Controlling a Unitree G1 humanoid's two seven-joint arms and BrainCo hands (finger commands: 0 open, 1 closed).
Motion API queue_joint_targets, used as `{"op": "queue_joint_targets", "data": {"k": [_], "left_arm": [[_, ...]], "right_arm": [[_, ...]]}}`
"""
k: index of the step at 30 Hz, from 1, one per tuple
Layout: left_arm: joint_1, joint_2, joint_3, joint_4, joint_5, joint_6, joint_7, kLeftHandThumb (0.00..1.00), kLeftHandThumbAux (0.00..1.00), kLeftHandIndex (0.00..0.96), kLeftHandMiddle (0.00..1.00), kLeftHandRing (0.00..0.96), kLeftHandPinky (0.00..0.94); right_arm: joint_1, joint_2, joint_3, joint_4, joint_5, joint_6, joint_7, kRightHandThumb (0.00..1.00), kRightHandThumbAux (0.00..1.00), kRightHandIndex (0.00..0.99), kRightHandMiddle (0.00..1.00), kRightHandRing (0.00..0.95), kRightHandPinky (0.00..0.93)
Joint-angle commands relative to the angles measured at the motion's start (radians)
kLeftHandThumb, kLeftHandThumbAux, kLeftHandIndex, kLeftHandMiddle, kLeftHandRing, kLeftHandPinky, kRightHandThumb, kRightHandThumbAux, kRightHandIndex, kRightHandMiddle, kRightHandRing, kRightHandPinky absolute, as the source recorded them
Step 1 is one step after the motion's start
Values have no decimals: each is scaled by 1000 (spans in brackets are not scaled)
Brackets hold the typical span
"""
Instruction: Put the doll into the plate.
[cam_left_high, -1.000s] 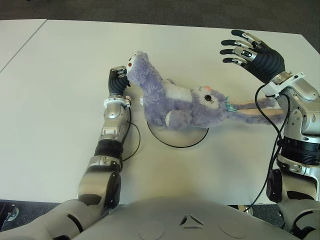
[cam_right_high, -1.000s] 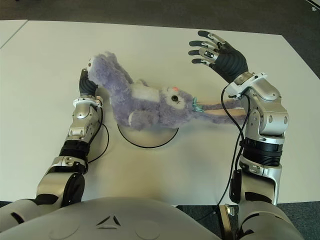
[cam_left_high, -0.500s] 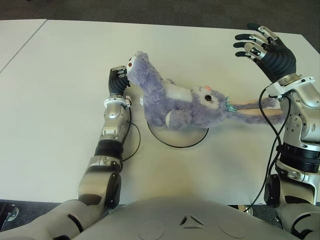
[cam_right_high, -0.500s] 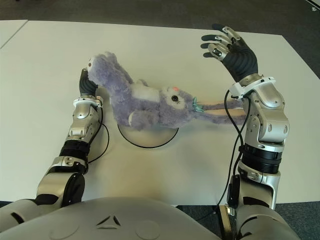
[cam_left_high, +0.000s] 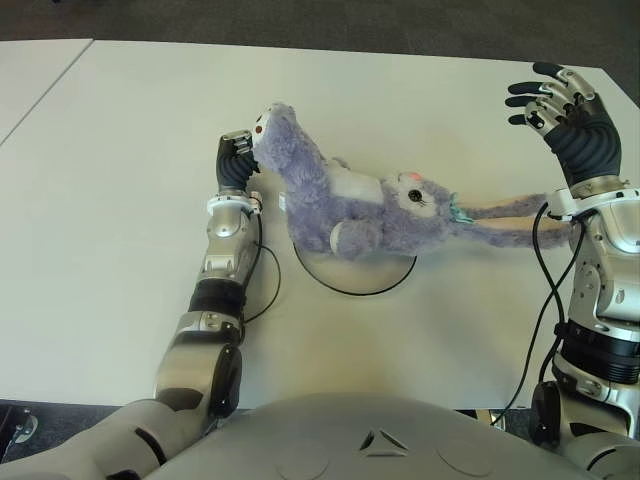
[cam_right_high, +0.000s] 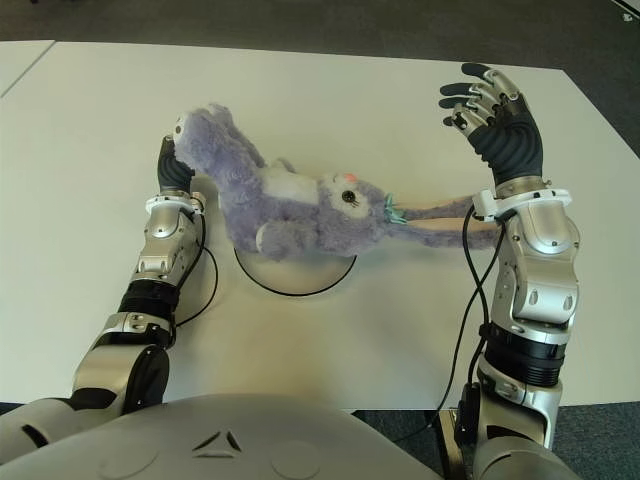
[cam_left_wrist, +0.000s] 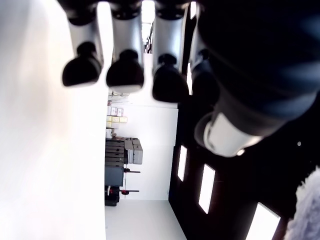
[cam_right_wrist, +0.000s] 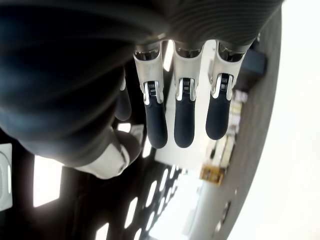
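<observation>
place: lab or test hall | worktop (cam_left_high: 120, 150): plain white, second one (cam_left_high: 30, 70) butted beside it | floor (cam_left_high: 300, 20): dark carpet | left wrist view: stacked boxes (cam_left_wrist: 116, 117), equipment rack (cam_left_wrist: 122, 160), ceiling light panels

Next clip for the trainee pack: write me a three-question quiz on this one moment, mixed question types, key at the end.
1. True or false: the doll lies wholly inside the plate.
2. Multiple choice: the right hand is A) gripping the doll's ear, B) raised with fingers spread, holding nothing, C) pressed flat on the plate.
3. Fill in: the left hand shows beside the doll's ____.

Key
1. False. Its body lies across the plate's far edge, but its foot end and long ears stretch out over the table.
2. B.
3. Foot end, on the robot's left side of the doll.
</observation>
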Motion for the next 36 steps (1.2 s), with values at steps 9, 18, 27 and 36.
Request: {"op": "queue_joint_targets", "data": {"k": [9, 18, 27, 36], "left_arm": [[65, -41, -5, 59, 0, -16, 13, 434, 756, 772, 838, 844, 826], [67, -51, -5, 57, 2, -38, 17, 420, 770, 778, 845, 852, 831], [80, -59, -1, 45, 5, -59, 26, 413, 774, 782, 850, 854, 838], [94, -62, -8, 13, 10, -38, 32, 408, 781, 777, 849, 853, 837]], "right_arm": [[-32, 118, 27, 126, -136, -57, -165, 714, 719, 424, 423, 449, 479], [-23, 239, 20, 219, -95, -149, -215, 834, 683, 417, 475, 553, 582], [56, 308, 47, 160, -118, -161, -244, 837, 682, 397, 515, 611, 622], [80, 338, 52, 128, -113, -129, -261, 838, 681, 393, 541, 633, 629]]}}
